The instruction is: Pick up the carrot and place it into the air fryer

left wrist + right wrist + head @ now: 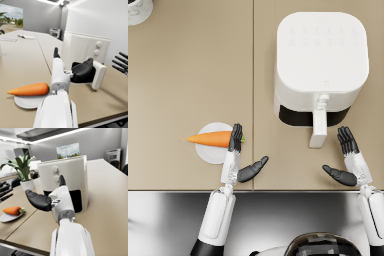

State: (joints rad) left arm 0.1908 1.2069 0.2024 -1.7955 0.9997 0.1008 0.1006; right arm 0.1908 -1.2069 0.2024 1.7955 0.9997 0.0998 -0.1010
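Note:
An orange carrot (210, 138) lies on a small white plate (210, 154), tip pointing left. My left hand (239, 159) is open right beside its green end, fingers straight and thumb spread to the right; the left wrist view shows the carrot (28, 89) lying free next to that hand (75, 71). The white air fryer (320, 65) stands at the back right, its handle (319, 127) sticking out toward me over a dark opening. Just right of the handle, my right hand (349, 161) is open and holds nothing. In the right wrist view that hand (46, 199) hangs in front of the fryer (65, 175).
A white pot (138, 10) sits at the far left corner; the right wrist view shows it as a potted plant (22, 169). The beige table (188, 75) ends at a front edge close to my arms, with a dark shiny strip below.

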